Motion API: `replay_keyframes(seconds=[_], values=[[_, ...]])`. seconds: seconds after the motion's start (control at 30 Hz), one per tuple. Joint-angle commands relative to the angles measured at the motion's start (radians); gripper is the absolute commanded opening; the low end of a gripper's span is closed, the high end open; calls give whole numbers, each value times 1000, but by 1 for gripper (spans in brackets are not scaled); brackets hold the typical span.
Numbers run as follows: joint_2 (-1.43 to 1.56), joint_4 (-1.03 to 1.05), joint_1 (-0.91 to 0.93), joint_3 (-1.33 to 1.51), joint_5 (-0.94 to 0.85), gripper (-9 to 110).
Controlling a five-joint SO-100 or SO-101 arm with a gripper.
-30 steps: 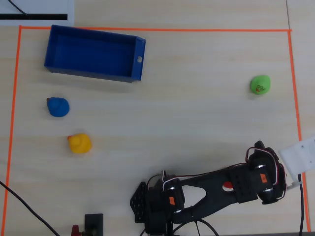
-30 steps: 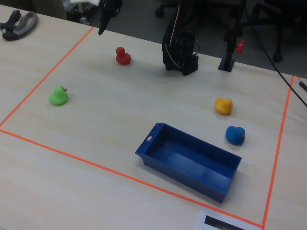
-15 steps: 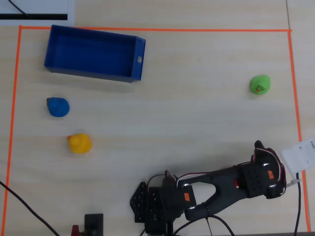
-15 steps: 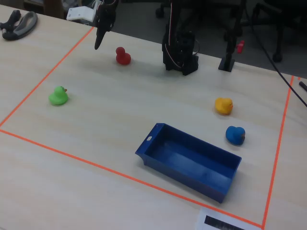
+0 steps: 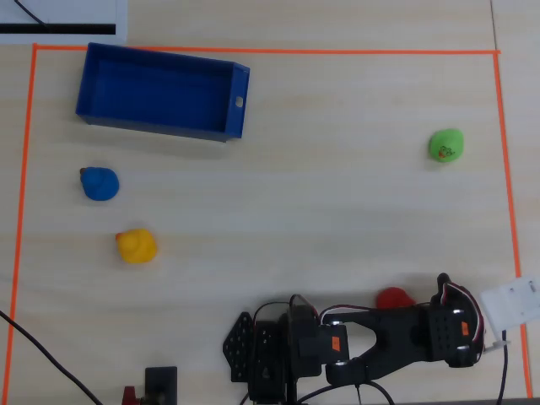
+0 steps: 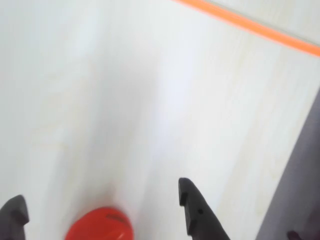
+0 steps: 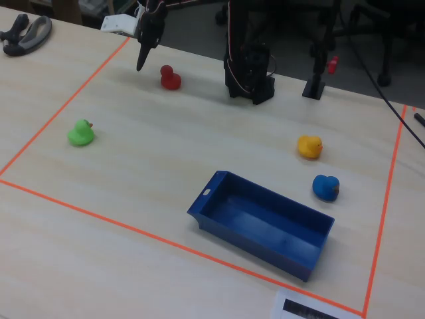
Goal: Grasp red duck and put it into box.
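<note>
The red duck (image 5: 394,297) (image 7: 170,78) sits on the pale table near the arm's base. In the wrist view it (image 6: 100,226) shows at the bottom edge, between the two dark fingertips. My gripper (image 6: 100,200) is open and wide, with nothing held. In the fixed view the gripper (image 7: 141,63) hangs point-down just left of the duck, not touching it. In the overhead view the gripper (image 5: 442,283) is right of the duck. The dark blue box (image 5: 160,91) (image 7: 262,222) stands far off, empty.
A green duck (image 5: 445,145) (image 7: 80,133), a yellow duck (image 5: 136,245) (image 7: 309,146) and a blue duck (image 5: 100,183) (image 7: 325,187) lie on the table. Orange tape (image 5: 253,50) frames the work area. The arm's base (image 5: 270,363) stands at the lower edge of the overhead view.
The arm has swung and come down beside the red duck. In the overhead view the duck was hidden under the arm and now shows.
</note>
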Motion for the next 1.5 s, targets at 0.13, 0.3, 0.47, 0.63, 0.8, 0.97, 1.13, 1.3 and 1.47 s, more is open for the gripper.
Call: replay_keyframes(seconds=[0.13,0.3,0.47,0.63,0.8,0.97,1.13,1.3,1.47], values=[[63,-41,44,115,-44,41],[158,9,55,193,-44,40],[253,18,72,296,-48,40],[322,92,89,325,-66,40],[345,110,75,359,-60,40],[353,137,29,345,-5,40],[351,156,-15,322,48,40],[337,155,-54,295,89,40],[314,135,-72,275,101,41]])
